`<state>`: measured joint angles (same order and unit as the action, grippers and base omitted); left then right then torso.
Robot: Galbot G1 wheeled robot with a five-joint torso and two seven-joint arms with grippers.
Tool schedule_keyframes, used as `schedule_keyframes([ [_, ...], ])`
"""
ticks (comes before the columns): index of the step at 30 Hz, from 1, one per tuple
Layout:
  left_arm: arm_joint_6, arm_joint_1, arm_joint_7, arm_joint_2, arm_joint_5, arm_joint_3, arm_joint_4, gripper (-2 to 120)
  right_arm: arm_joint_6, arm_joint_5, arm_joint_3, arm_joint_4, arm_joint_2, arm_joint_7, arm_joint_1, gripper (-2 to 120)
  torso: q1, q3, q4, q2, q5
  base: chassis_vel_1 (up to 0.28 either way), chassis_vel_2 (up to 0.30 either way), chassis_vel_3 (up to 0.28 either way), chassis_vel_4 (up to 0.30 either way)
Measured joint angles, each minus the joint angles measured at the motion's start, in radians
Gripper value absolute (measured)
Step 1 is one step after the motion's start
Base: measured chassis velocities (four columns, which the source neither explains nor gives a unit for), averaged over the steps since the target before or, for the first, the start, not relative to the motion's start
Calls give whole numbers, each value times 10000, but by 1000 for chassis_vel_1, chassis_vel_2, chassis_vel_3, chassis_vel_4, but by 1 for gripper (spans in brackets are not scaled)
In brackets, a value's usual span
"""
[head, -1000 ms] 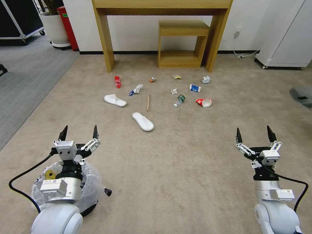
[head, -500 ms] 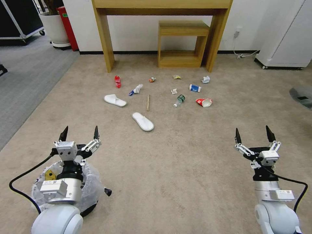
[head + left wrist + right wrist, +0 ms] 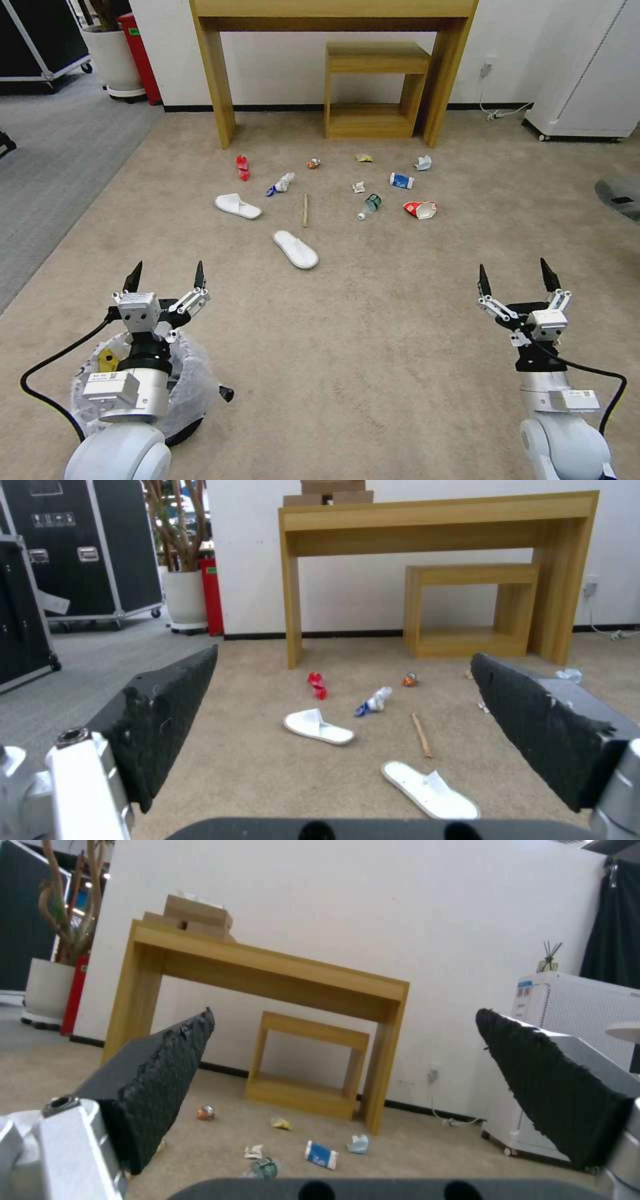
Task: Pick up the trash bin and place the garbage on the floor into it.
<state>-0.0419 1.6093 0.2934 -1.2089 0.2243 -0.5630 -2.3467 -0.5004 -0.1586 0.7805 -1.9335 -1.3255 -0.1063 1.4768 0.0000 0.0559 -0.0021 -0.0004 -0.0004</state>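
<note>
Both arms have stayed almost still, fingers spread on left gripper (image 3: 166,275) (above trash bin (image 3: 193,383)) and right gripper (image 3: 516,276).

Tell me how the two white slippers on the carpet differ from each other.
The nearer slipper lies closest to the robot, while the farther slipper lies further off and more to the robot's left. The nearer slipper sits just this side of the wooden stick; the farther slipper lies beside it, below the red wrapper. Both are white, flat and lie sole down on the floor.
</note>
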Motion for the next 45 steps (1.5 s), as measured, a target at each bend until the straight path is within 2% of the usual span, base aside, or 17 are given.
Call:
schedule_keyframes([
  [38,-8,64,33,82,199,96,5,100,-305,240,-13,105,-143,-331,26,100,0,1,0,0,1,35,34,-33,-36],
  [45,-327,100,115,183,311,-33,-10,100,-287,264,22,6,-115,8,34,100,0,0,0,0,1,13,18,-18,-9],
])
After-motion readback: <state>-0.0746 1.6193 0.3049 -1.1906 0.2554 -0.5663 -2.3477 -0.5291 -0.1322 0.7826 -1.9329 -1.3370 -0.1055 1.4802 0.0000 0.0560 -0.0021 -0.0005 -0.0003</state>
